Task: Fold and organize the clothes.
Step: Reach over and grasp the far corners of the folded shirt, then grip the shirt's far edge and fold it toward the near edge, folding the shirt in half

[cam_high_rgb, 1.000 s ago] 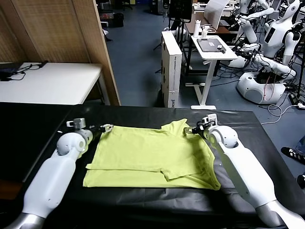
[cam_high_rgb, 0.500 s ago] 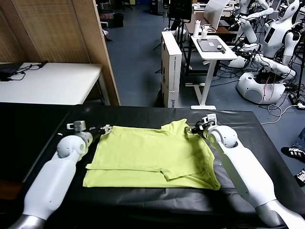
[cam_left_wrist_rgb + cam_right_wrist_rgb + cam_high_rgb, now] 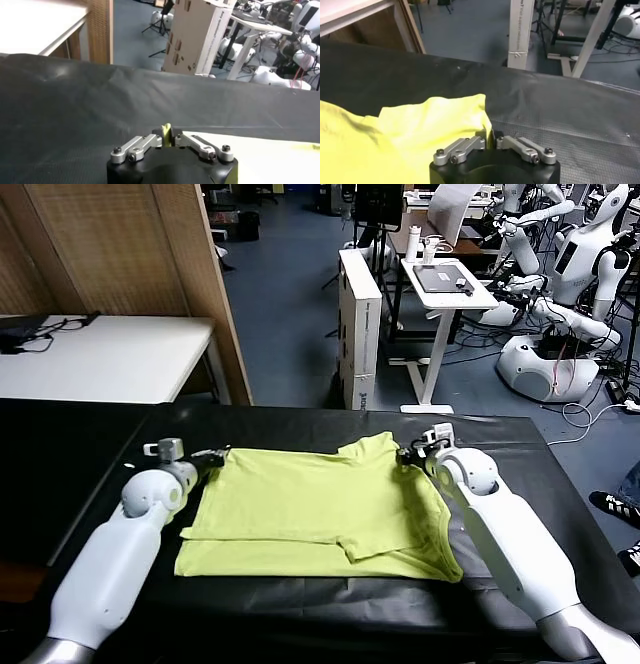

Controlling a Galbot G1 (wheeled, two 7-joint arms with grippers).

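The lime T-shirt (image 3: 325, 509) lies spread on the black table cover (image 3: 90, 444), partly folded, with a doubled flap along its near edge and a sleeve poking up at the far right corner. The left gripper (image 3: 213, 454) sits low at the shirt's far left corner; from its wrist camera the two fingers are drawn together with a thin sliver of yellow-green cloth (image 3: 166, 134) nipped between them. The right gripper (image 3: 408, 454) is down at the far right corner by the raised sleeve, and its own camera shows the fingers closed against the edge of the fabric (image 3: 435, 125), pinching it where the shirt meets the dark cover. Both arms reach forward from either side, flanking the garment. Beyond the table stand a tall cardboard box (image 3: 360, 324), a white side table (image 3: 100, 359) and a wooden partition (image 3: 120, 249)
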